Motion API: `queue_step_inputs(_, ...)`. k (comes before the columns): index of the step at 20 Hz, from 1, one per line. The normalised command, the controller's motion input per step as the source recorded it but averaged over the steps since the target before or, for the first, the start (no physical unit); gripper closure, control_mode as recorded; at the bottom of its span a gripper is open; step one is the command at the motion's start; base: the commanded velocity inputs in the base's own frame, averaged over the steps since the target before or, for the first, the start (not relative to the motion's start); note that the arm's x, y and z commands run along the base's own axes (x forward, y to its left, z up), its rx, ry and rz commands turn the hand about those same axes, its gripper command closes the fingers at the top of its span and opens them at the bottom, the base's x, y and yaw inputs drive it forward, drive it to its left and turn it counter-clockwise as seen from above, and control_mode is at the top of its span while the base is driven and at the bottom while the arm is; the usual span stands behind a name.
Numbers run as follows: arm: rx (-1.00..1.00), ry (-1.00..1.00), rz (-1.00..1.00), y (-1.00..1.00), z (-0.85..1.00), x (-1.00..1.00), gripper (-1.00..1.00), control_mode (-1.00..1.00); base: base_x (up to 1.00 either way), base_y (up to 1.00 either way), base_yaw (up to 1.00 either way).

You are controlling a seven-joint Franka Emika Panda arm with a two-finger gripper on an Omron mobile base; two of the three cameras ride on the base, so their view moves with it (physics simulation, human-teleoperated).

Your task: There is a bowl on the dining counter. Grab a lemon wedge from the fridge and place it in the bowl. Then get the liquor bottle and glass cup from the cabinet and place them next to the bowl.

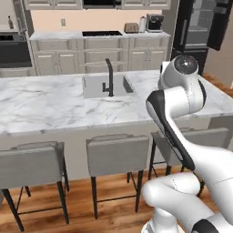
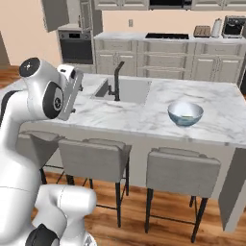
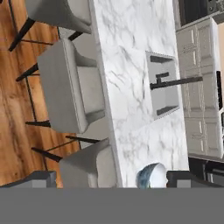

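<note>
The white bowl (image 2: 185,113) sits on the marble dining counter (image 2: 144,117), right of the steel sink (image 2: 124,90) and black faucet (image 2: 116,79); in the hand view the bowl (image 3: 152,175) peeks in at the bottom. My gripper (image 2: 77,91) hangs above the counter's near left edge, open and holding nothing. The black fridge (image 1: 200,27) stands at the far right, a door swung open on grey shelves. The cabinet (image 2: 55,14) at the far left has an open door. A small dark liquor bottle (image 1: 10,22) stands on its beige shelf. The lemon wedge and glass cup are out of view.
Grey stools (image 1: 117,152) line the counter's near side over a wood floor. Behind the island runs a beige drawer counter (image 1: 100,54) with a cooktop, toaster and coffee machine. A wall oven (image 2: 75,45) sits below the cabinet. My own arm (image 1: 182,104) blocks the counter's right part in the left base view.
</note>
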Motion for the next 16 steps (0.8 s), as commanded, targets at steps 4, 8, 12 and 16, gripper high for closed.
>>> queue_step_inputs(4, 0.00, 0.00, 0.00, 0.00, 0.00, 0.00, -1.00, 1.00, -0.28, 1.00, 0.28)
queue_step_inputs(8, 0.00, 0.00, 0.00, 0.00, 0.00, 0.00, -1.00, 1.00, -0.11, 1.00, 0.23)
queue_step_inputs(12, 0.00, 0.00, 0.00, 0.00, 0.00, 0.00, -1.00, 1.00, 0.00, 1.00, 0.19)
queue_step_inputs(16, 0.00, 0.00, 0.00, 0.00, 0.00, 0.00, -1.00, 1.00, 0.00, 1.00, 0.17)
